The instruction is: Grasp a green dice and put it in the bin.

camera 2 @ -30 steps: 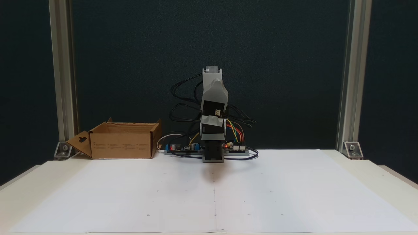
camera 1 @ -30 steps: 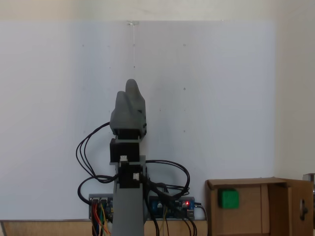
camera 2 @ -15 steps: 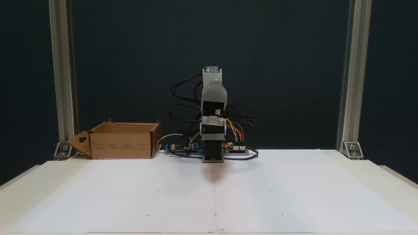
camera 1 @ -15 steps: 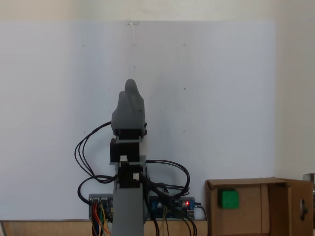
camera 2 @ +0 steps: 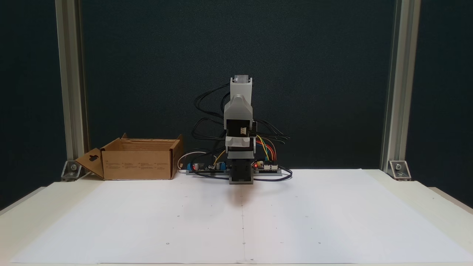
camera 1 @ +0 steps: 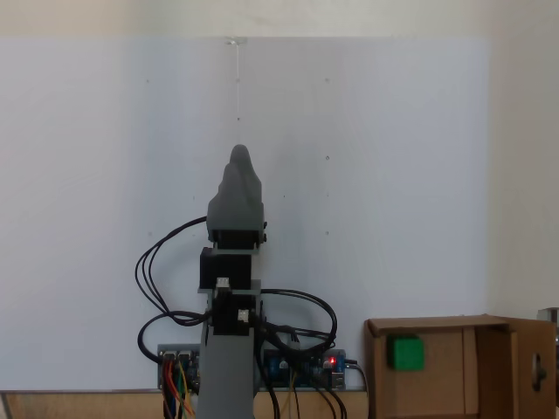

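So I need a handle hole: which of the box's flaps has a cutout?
The flap splayed outward at the left end of the bin in a fixed view: it has a dark cutout; the upright flaps look plain.

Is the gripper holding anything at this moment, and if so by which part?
Nothing is held. The gripper is folded up over the paper, and the green dice lies apart from it inside the bin.
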Robot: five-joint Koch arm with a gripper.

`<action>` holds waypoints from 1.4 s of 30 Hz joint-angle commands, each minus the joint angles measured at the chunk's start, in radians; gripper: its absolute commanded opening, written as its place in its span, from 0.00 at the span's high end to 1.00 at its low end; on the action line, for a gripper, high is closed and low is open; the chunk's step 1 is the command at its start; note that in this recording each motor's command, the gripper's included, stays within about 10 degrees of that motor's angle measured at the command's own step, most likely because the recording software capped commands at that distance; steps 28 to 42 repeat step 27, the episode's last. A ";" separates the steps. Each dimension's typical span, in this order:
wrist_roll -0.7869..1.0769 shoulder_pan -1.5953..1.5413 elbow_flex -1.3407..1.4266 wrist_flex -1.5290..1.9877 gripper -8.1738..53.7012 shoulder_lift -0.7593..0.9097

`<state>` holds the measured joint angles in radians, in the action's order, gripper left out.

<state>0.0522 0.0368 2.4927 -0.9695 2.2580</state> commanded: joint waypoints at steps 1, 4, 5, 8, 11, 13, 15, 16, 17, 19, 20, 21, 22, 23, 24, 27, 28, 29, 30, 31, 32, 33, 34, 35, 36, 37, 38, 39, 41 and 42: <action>-0.060 0.008 -0.023 -0.150 0.16 0.112; -0.058 0.008 -0.023 -0.150 0.15 0.112; -0.058 0.006 -0.023 -0.150 0.15 0.112; -0.060 0.008 -0.023 -0.150 0.15 0.110; -0.058 0.006 -0.023 -0.150 0.15 0.112; -0.058 0.008 -0.023 -0.150 0.15 0.112; -0.058 0.008 -0.023 -0.150 0.15 0.110; -0.058 0.008 -0.023 -0.150 0.15 0.110; -0.058 0.008 -0.023 -0.150 0.15 0.110; -0.058 0.008 -0.023 -0.150 0.15 0.110; -0.058 0.008 -0.023 -0.150 0.15 0.110; -0.058 0.008 -0.023 -0.150 0.15 0.110; -0.058 0.008 -0.023 -0.150 0.15 0.110; -0.058 0.008 -0.023 -0.150 0.15 0.110; -0.060 0.008 -0.023 -0.150 0.15 0.110; -0.058 0.008 -0.023 -0.150 0.15 0.110; -0.058 0.008 -0.023 -0.150 0.15 0.110; -0.058 0.008 -0.023 -0.150 0.15 0.110; -0.058 0.008 -0.023 -0.150 0.15 0.110; -0.058 0.008 -0.023 -0.150 0.15 0.110; -0.058 0.008 -0.023 -0.150 0.15 0.110; -0.058 0.008 -0.023 -0.150 0.15 0.110; -0.058 0.008 -0.023 -0.150 0.15 0.110; -0.058 0.008 -0.023 -0.150 0.15 0.110; -0.058 0.008 -0.023 -0.150 0.15 0.110; -0.058 0.008 -0.023 -0.150 0.15 0.110; -0.058 0.008 -0.023 -0.150 0.15 0.110; -0.058 0.008 -0.023 -0.150 0.15 0.110; -0.058 0.008 -0.023 -0.150 0.15 0.110; -0.058 0.008 -0.023 -0.150 0.15 0.110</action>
